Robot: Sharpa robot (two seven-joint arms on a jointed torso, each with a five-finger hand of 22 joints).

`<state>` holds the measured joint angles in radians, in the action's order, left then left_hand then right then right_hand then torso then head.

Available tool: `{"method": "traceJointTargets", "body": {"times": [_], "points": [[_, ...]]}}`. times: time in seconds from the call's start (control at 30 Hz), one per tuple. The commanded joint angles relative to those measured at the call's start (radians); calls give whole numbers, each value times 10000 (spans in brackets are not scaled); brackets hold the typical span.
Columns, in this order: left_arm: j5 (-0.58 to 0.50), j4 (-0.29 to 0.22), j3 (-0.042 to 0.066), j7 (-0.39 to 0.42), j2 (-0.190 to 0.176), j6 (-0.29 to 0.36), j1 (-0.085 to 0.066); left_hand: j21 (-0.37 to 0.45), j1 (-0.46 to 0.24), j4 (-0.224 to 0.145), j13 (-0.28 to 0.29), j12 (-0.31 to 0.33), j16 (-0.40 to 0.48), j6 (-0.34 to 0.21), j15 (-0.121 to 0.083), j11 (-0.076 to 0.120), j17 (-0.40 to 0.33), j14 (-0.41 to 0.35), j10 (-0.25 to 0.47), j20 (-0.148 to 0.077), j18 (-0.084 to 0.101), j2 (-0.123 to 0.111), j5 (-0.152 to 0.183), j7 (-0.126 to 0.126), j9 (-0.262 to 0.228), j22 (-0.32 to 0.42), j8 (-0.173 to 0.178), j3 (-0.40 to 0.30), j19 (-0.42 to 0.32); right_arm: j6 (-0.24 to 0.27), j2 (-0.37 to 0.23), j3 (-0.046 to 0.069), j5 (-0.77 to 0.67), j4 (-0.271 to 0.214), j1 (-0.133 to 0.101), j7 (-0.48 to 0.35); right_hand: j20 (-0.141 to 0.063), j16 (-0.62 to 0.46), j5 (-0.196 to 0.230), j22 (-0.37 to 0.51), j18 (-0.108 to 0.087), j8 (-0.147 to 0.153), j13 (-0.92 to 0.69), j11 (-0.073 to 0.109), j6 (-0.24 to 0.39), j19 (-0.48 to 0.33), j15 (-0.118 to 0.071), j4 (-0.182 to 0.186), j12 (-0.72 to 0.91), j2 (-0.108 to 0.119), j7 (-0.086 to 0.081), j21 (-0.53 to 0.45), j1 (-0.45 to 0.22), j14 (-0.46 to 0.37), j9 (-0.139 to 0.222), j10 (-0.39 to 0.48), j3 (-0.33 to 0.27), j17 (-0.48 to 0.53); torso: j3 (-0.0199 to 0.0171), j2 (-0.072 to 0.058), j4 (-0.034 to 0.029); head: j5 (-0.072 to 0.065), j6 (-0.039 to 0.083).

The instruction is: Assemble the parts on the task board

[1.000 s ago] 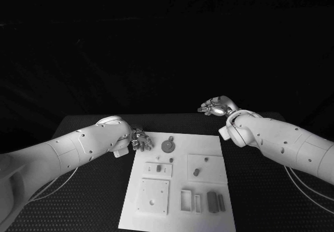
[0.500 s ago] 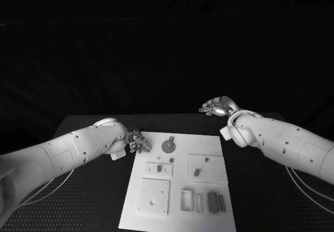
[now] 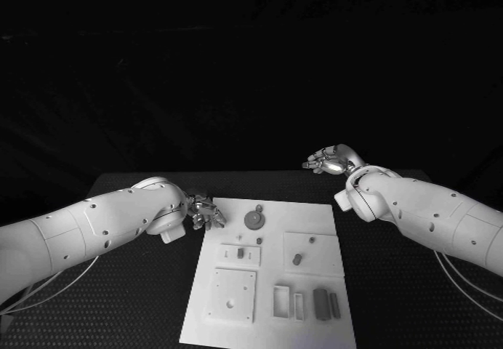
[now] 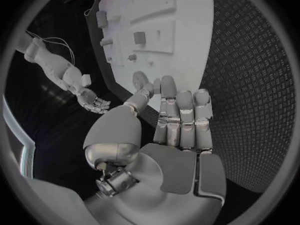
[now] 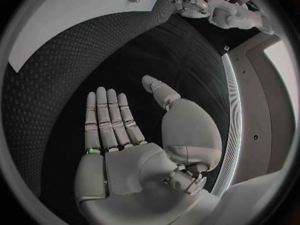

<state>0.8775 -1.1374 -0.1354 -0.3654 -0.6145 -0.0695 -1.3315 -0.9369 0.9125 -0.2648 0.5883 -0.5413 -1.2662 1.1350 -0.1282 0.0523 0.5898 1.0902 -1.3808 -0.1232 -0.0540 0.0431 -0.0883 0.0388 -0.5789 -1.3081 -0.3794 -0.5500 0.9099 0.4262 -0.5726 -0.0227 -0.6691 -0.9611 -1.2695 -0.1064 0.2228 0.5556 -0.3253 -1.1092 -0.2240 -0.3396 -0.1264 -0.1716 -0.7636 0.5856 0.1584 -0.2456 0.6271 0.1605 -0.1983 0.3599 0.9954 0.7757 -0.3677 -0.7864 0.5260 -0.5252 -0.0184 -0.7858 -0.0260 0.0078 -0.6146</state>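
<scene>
The left hand (image 3: 206,213) holds a small part between thumb and index finger; the right hand (image 3: 329,161) hovers empty with fingers extended, slightly apart.

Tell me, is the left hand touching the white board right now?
Cannot tell. In the head view the left hand sits at the board's far left corner, but no view shows contact or a gap plainly.

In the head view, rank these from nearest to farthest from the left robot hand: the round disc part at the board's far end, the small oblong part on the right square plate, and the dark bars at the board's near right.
Measured from the left robot hand:
1. Round disc part, just beside it at the task board's far end.
2. Small oblong part, mid-board, right side.
3. Dark bars, near-right corner, farthest.
</scene>
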Motion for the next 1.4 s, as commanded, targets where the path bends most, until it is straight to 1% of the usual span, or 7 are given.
{"method": "traceJointTargets", "body": {"times": [0.03,0.23,0.4,0.57,0.83,1.07,1.4], "points": [[96,-479,0,-119,-208,577,-100,-46,-121,-12,26,-22,-52,163,-172,187,5,198,-269,-987,116,2,-163,-65,-552,-81,-191,-110,66,-143,-21,1,-40,-12,3,-39,12,39,26,-16,122,-64,18,2,82,-25,7,36,43,13,-115,-50,40,-71,15,-33,51,16,4,-2,-5,26,-12],[434,-1240,-27,-234,-629,739,-140,-79,-168,-50,72,-25,-80,246,-209,224,8,294,-357,-1025,112,-42,-342,-100,-596,-115,-195,-133,150,-215,-39,0,-40,4,3,-37,13,43,20,-20,120,-66,28,7,80,-22,5,44,45,13,-109,-54,35,-72,18,-30,52,21,-3,1,-5,42,-29],[970,-1821,-108,-300,-832,884,-137,-96,-178,-65,89,-28,-91,279,-224,239,10,332,-393,-1040,109,-59,-395,-115,-612,-128,-196,-144,184,-216,-43,-2,-40,9,3,-37,14,41,16,-27,118,-68,51,20,81,-24,4,49,37,19,-94,-65,35,-86,23,-11,54,33,6,-8,-3,59,-46],[1464,-2252,-328,-452,-971,1167,-137,-108,-190,-73,102,-30,-101,303,-234,249,12,361,-415,-1051,107,-72,-420,-124,-623,-137,-196,-148,209,-221,-49,-3,-86,-9,3,-39,14,40,12,-29,117,-68,60,22,84,-28,4,48,36,24,-91,-71,39,-92,26,-7,56,39,6,-7,-1,64,-102],[1549,-2909,-793,-602,-1195,1745,-135,-137,-218,-102,144,-46,-124,364,-258,271,18,415,-462,-1077,105,-92,-551,-147,-647,-157,-190,-170,259,-236,-62,-4,-207,-35,3,-50,15,41,6,-33,116,-68,72,22,86,-31,5,47,36,27,-89,-79,46,-97,30,-4,60,46,5,-7,4,95,-171],[1719,-3292,-1032,-703,-1316,1794,-132,-136,-234,-116,160,-41,-120,379,-255,267,17,414,-463,-1083,109,-108,-639,-147,-651,-163,-175,-186,257,-328,-63,-5,-346,-54,3,-76,45,-65,5,-8,143,-102,226,44,69,-172,23,43,-68,4,-13,-261,47,-213,49,63,101,215,8,-13,10,105,-216],[1861,-3288,-1048,-733,-1190,1807,-56,-140,-252,-112,167,-42,-121,388,-254,268,17,419,-468,-1085,112,-118,-657,-148,-653,-166,-171,-184,262,-462,-54,-5,-382,-94,3,-105,168,-482,-12,448,-23,-175,574,51,123,59,1,7,-416,-34,35,-899,-38,48,96,-59,228,752,11,-13,20,109,-227]]}}
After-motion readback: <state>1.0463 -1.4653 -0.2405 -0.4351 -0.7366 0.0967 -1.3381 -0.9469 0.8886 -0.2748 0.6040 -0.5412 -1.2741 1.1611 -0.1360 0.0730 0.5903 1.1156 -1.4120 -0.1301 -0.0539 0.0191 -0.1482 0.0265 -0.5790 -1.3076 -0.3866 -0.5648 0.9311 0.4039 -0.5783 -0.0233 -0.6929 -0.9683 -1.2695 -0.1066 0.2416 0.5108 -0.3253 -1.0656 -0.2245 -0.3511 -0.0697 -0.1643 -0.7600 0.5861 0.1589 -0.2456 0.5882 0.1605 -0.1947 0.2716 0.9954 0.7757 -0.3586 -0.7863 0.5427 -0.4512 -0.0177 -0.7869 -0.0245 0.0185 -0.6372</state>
